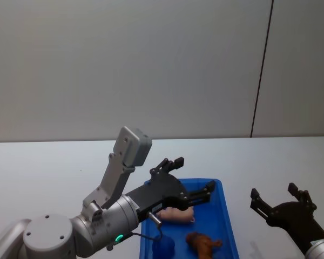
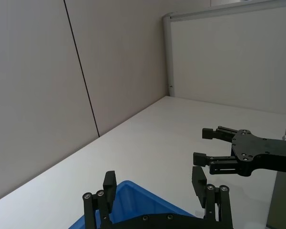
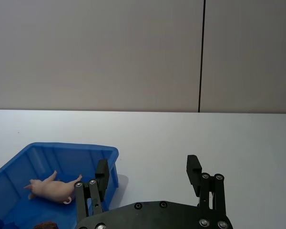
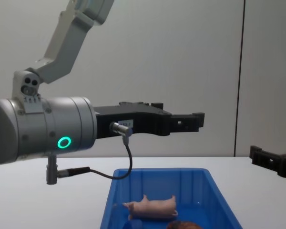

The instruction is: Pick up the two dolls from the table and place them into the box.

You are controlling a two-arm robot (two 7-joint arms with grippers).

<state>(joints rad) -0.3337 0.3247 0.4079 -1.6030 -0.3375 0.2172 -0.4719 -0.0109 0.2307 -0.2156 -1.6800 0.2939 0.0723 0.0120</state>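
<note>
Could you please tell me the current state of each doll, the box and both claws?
Pink pig doll: lying on its side inside the box.
Brown doll: lying inside the box.
Blue box: upright on the table, holding both dolls.
Left claw: open, empty, above the box.
Right claw: open, empty, beside the box.
</note>
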